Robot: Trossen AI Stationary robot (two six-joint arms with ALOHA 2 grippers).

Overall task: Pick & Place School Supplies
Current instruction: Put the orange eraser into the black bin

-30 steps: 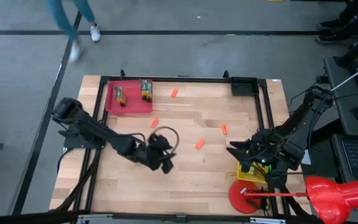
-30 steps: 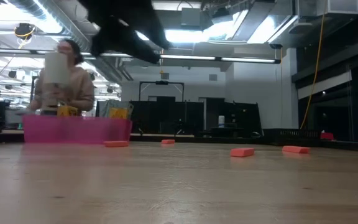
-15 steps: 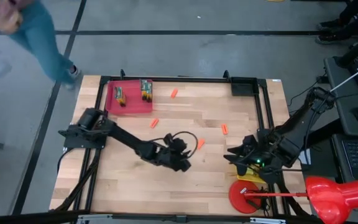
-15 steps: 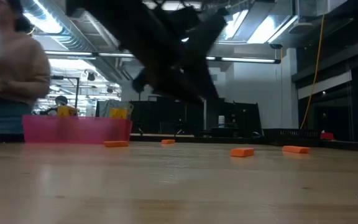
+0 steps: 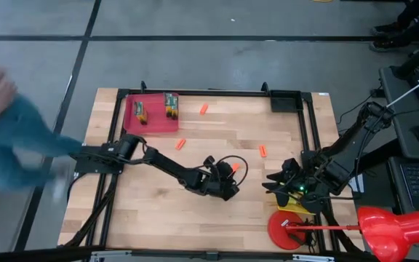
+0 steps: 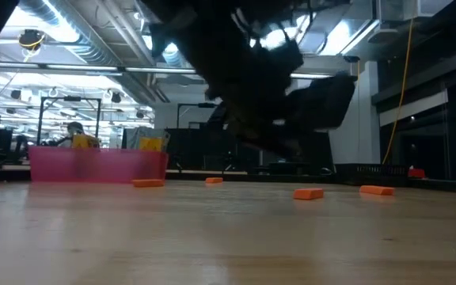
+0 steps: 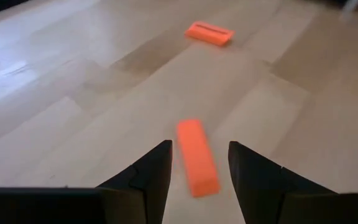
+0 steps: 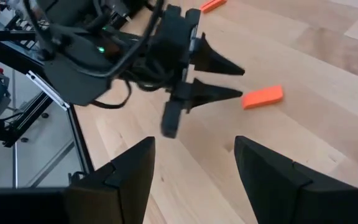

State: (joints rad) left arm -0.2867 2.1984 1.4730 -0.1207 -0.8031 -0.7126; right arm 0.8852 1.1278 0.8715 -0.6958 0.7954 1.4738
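Pink tray (image 5: 155,122) at the wooden table's (image 5: 158,211) far-left corner.

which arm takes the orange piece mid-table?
Left. Its pincer is open with the orange piece lying on the table ahead of its fingers, not yet gripped. The right pincer sits open near the table's right edge, farther off.

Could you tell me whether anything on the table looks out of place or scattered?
Yes: small flat orange pieces lie loose across the wooden table, one beside the open left gripper, another farther right, others near the flat pink tray.
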